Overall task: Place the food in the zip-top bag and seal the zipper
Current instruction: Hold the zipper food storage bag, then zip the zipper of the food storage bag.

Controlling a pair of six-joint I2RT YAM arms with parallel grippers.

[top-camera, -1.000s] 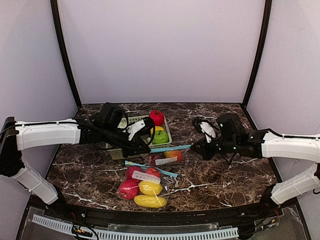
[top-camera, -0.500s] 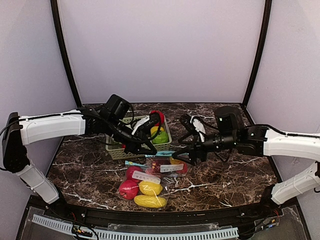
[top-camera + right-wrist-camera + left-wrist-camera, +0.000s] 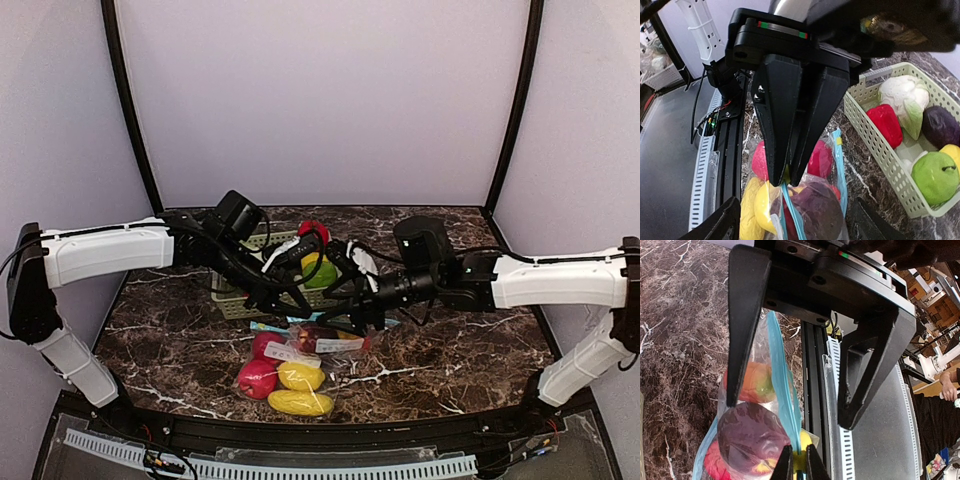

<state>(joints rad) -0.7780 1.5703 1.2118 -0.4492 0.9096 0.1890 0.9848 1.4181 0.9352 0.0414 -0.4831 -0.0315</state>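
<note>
While the left gripper (image 3: 785, 181) is pressing its fingers (image 3: 777, 125) together on the blue zipper edge (image 3: 782, 375) of the zip-top bag (image 3: 325, 338), the right gripper (image 3: 790, 412) is hanging over that edge with fingers spread wide. Purple food (image 3: 750, 432) and orange food (image 3: 752, 382) are lying inside this bag on the counter (image 3: 450, 340); more is sitting in the basket (image 3: 875, 130) and in a second bag (image 3: 285, 375).

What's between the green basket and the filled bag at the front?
A second zip-top bag, partly filled, its zipper edge pinched by the left gripper; the top view shows it.
</note>
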